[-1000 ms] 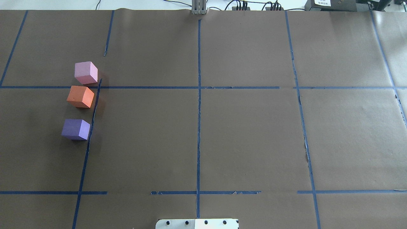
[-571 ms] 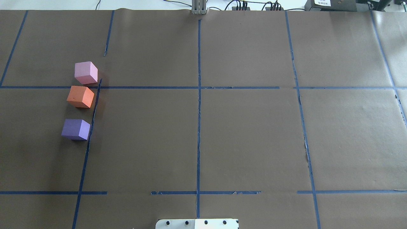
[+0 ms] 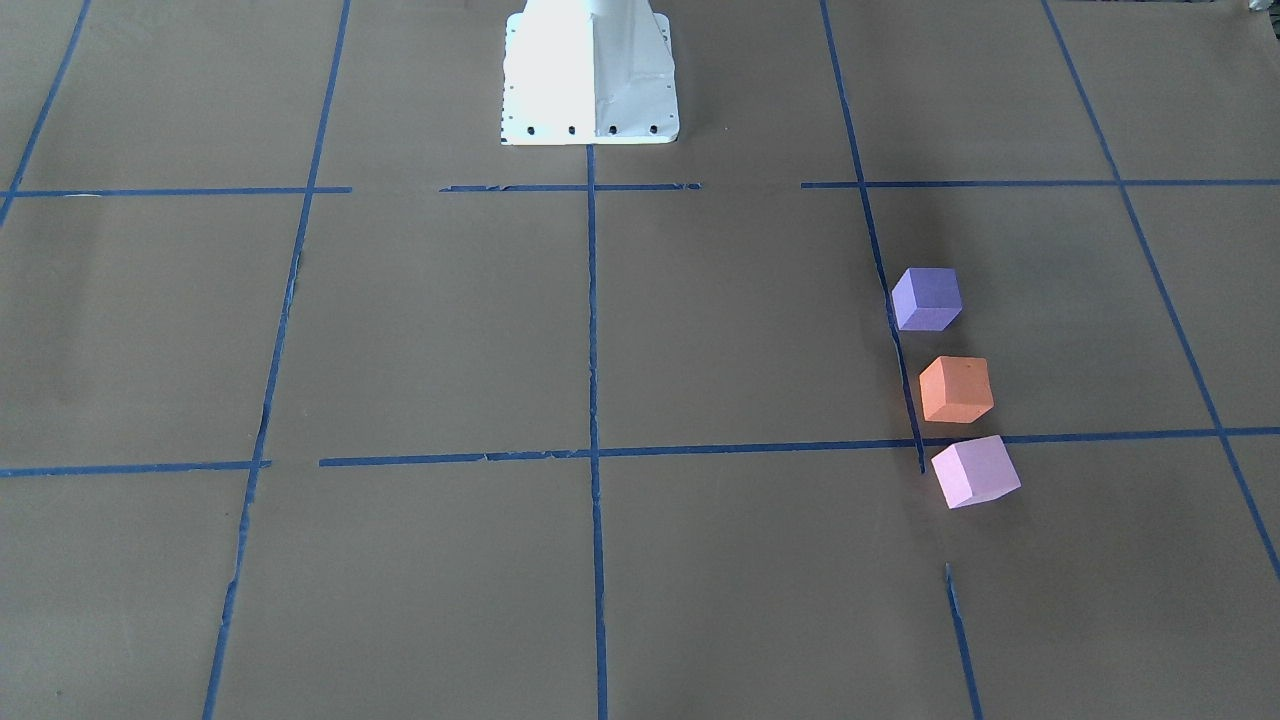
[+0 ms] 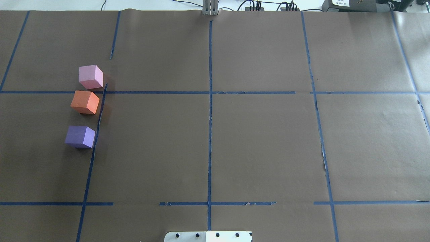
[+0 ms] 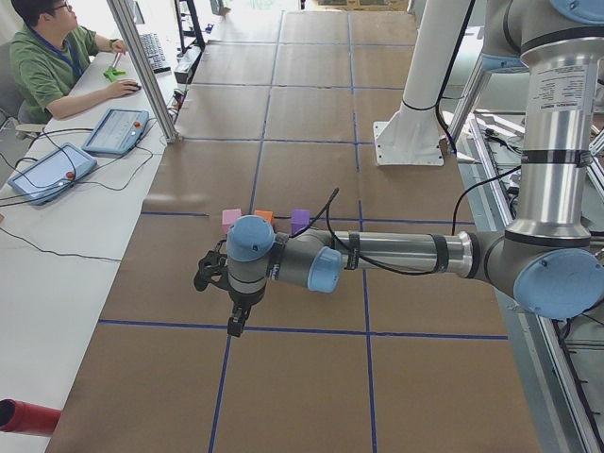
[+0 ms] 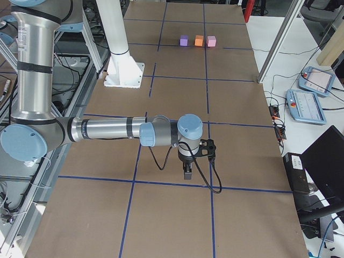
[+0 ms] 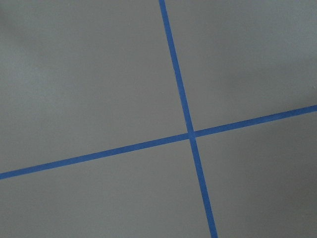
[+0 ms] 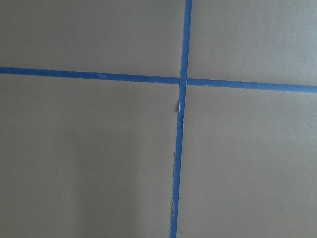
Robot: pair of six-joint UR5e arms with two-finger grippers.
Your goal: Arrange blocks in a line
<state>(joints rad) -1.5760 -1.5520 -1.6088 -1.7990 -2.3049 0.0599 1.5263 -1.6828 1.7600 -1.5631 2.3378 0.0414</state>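
Left claw [image 5: 237, 324] hangs high over the counter [image 4: 262, 141], nearest thing in the left side view. It shows only from the side, so whether it is open or closed cannot be told. It holds nothing that can be seen. Same for the right claw [image 6: 187, 173] in the right side view: high, state not readable, no block at it. Both wrist cameras show only brown paper and a blue tape [image 4: 210, 134] crossing, no block in sight.

Blocks sit on the robot's left part of the counter, well apart from both claws. Going out from the robot: purple block [image 4: 80, 136] first, then orange block [image 4: 85, 102], then pink block [image 4: 90, 76]. All three lie just beside one tape strip, in a roughly straight row running away from the robot. Orange and pink are close, not clearly touching. The purple-orange gap is wider. Each cube is turned a little differently.

Change over the last second: the left claw moved, the blocks did not. All three blocks match the earlier overhead pictures and no arm has entered that view.

Judgement: the line is already formed and the task looks done or nearly so. At most, spacing and cube rotation could be evened out.
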